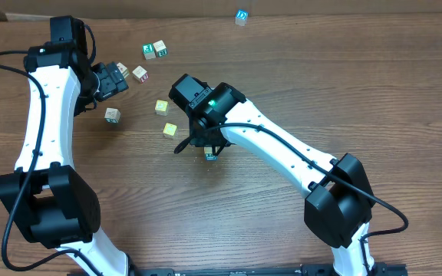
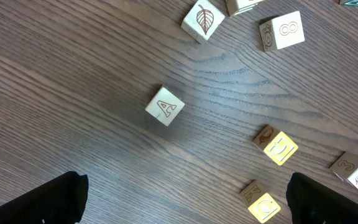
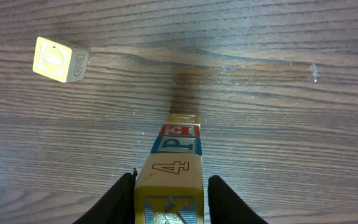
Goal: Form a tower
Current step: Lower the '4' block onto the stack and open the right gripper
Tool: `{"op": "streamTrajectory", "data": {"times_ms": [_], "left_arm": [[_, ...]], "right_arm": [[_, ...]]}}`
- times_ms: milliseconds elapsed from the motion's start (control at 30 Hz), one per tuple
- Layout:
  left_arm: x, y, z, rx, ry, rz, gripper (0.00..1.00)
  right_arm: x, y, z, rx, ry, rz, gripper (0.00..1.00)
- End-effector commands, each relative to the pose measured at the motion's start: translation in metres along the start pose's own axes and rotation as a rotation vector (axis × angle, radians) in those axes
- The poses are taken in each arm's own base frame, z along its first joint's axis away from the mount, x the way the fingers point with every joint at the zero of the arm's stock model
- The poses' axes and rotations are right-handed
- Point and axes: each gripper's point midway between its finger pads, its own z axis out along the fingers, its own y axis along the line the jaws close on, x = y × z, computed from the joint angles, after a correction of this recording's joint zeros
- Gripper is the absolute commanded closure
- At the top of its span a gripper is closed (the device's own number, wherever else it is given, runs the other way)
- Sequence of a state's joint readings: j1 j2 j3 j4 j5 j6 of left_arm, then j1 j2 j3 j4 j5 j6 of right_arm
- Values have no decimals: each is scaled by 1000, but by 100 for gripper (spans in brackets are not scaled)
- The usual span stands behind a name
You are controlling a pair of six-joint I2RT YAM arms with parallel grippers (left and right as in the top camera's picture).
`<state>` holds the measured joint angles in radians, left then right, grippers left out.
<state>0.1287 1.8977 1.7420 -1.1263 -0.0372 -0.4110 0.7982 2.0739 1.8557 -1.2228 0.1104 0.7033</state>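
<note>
The tower [image 3: 174, 168] is a narrow stack of small cubes standing on the wooden table. Its top cube is yellow with a K on top and a 4 on its side. Below it come a teal-blue printed cube, a red-and-white one and a yellow one. My right gripper [image 3: 172, 180] straddles the top cube. The left finger [image 3: 120, 199] lies against it and a thin gap shows at the right finger, so the jaws stand slightly open. From overhead the right gripper [image 1: 206, 115] hides most of the tower [image 1: 211, 156]. My left gripper [image 2: 185, 205] hangs wide open over bare table, holding nothing.
Loose cubes lie around: an A cube [image 2: 165, 106], a leaf cube [image 2: 202, 20], an 8 cube [image 2: 283, 31], two yellow cubes [image 2: 279, 148] [image 2: 263, 205]. A yellow cube marked 2 [image 3: 59, 59] lies left of the tower. A teal cube [image 1: 241, 16] sits at the far edge.
</note>
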Motion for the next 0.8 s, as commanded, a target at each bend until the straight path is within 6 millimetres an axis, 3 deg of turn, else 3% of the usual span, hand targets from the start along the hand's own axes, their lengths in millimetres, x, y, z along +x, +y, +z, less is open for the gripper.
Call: {"op": "streamTrajectory", "data": {"times_ms": [0,467,767], "left_arm": [[-6,-3,-14,21,-36,15,0],[-6,-4,-14,21,-36,15,1],[-6,-4,-14,21,-36,15,1]], "right_arm": [[-1,-3,3,14,-3,-4,60],[1,-3,3,18,1,7,62],[1,-3,3,15,4,8,69]]}}
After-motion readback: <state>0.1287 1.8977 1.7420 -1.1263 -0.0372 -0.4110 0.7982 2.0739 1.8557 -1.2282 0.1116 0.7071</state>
